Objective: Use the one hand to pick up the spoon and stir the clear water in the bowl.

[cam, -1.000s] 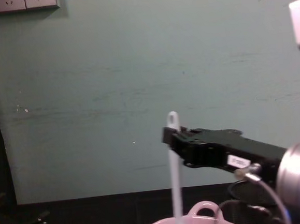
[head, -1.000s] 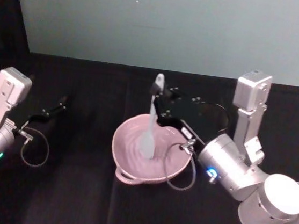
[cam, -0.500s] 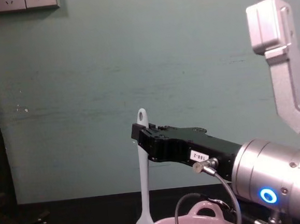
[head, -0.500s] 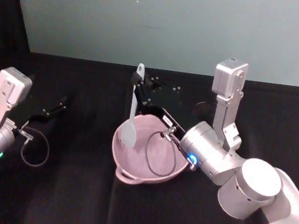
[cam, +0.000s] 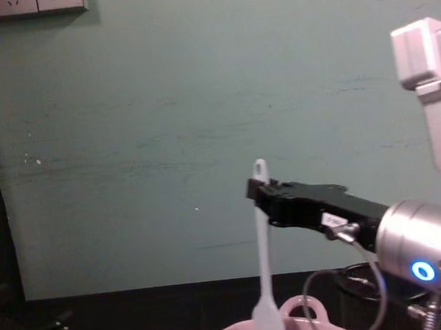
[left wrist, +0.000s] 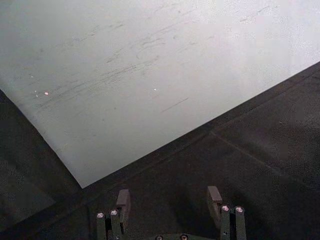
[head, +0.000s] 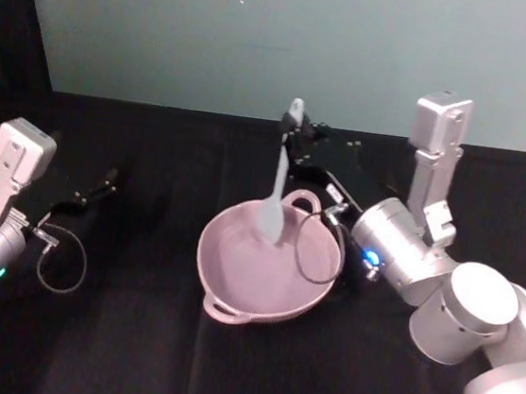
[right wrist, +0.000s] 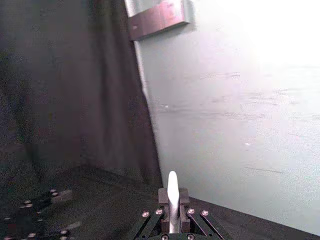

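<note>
Noting pink bowl (head: 235, 275) nearest on black table (head: 131, 353); finding spoon (head: 275, 197) upright, head hanging over bowl's far side; recording right gripper (head: 295, 142) clamped on handle near tip; logging left gripper (left wrist: 168, 197) parked left, fingers spread, empty.

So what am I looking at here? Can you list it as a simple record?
Bowl: pink, standing on the black table
Spoon: white, roughly upright, head down at the bowl's far side
Right end effector: shut on the spoon's handle near its tip, above the bowl
Left end effector: open, holding nothing, parked at the table's left
</note>
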You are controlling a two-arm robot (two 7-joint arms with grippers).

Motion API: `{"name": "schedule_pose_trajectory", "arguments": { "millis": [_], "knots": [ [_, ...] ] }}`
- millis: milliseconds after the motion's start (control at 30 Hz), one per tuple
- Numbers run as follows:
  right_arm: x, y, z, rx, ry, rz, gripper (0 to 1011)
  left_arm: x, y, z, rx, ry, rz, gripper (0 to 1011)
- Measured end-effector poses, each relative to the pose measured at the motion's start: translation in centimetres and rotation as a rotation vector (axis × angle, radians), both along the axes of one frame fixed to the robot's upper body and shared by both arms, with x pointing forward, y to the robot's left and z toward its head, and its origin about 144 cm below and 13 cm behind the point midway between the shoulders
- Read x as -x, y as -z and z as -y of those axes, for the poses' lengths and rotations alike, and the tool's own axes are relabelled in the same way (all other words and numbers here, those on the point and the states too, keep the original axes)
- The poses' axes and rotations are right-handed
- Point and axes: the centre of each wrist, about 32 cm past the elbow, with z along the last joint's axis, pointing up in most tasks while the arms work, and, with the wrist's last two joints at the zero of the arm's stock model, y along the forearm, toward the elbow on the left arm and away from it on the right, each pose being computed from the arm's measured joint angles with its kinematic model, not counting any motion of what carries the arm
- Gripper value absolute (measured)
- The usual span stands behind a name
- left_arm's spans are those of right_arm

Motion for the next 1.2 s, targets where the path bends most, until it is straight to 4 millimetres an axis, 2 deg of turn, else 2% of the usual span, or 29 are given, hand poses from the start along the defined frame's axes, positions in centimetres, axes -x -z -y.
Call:
{"name": "schedule_pose_trajectory", "arguments": {
  "millis": [300,500,700,933,1200],
  "knots": [
    [0.7,-0.2,2.5,0.022,0.058,0.011,112,0.0,0.0,0.0,0.0,0.0,0.0,1011],
    [1.9,-0.3,2.9,0.044,0.05,0.013,112,0.0,0.0,0.0,0.0,0.0,0.0,1011],
    [3.6,-0.3,1.9,0.05,-0.002,0.014,113,0.0,0.0,0.0,0.0,0.0,0.0,1011],
    [5.1,-0.3,-0.3,0.018,-0.08,0.012,113,0.0,0.0,0.0,0.0,0.0,0.0,1011],
    [4.3,0.0,-2.1,-0.014,-0.109,-0.001,113,0.0,0.0,0.0,0.0,0.0,0.0,1011]
  ]
}}
